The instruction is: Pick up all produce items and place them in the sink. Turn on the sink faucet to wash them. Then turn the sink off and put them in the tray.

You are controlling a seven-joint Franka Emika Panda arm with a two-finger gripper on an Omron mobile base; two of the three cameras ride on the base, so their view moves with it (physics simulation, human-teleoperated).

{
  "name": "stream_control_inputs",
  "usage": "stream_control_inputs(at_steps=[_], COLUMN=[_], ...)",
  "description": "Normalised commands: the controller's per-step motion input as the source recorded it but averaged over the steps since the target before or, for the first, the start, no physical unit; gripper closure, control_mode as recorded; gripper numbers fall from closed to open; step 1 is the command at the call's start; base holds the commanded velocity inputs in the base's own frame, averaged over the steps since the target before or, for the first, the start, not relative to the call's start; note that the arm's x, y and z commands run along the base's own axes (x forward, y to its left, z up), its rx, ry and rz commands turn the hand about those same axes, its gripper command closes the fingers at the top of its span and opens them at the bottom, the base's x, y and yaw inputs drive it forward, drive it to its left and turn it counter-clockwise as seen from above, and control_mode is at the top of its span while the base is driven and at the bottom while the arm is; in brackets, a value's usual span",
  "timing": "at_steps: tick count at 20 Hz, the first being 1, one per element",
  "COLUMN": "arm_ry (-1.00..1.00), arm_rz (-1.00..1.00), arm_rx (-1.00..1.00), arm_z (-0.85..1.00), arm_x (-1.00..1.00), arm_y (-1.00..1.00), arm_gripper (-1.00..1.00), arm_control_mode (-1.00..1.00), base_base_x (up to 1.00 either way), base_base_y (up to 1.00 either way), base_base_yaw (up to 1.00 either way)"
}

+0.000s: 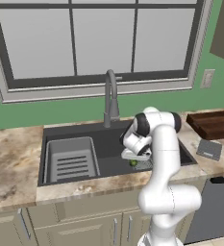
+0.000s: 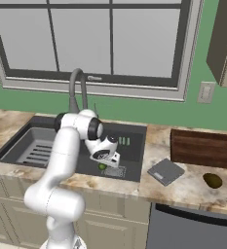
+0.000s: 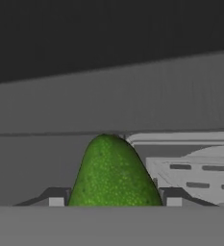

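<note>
A bright green produce item [image 3: 113, 173] sits between my two dark fingertips [image 3: 56, 199], which press against its sides. My gripper [image 1: 134, 161] reaches down low into the dark sink [image 1: 108, 144], close beside the drain grate [image 2: 116, 171]. The green item [image 2: 102, 167] peeks out just under the hand. A dark brown produce item [image 2: 212, 180] lies on the counter at the far right, in front of the reddish-brown tray [image 2: 202, 146]. The grey gooseneck sink faucet [image 1: 111, 96] stands behind the basin, and no water shows.
A light grey ribbed rack [image 1: 71, 161] takes up the sink's left half. On the counter between sink and tray [image 1: 214, 124] lies a small flat grey square [image 2: 166, 171]. Behind the faucet [image 2: 77, 90] runs the window sill.
</note>
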Motion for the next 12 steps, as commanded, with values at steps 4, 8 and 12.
stream_control_inputs(at_steps=[4, 8, 12], arm_ry=[-0.01, 0.00, -0.03], arm_rz=[0.00, 0.00, 0.00], arm_rx=[0.00, 0.00, 0.00], arm_z=[-0.32, -0.18, 0.12], arm_x=[0.29, 0.13, -0.02], arm_y=[0.00, 0.04, -0.02], arm_gripper=[1.00, -1.00, -1.00], arm_control_mode=[-1.00, -1.00, -1.00], base_base_x=[0.00, 0.00, 0.00], base_base_y=[0.00, 0.00, 0.00], base_base_yaw=[0.00, 0.00, 0.00])
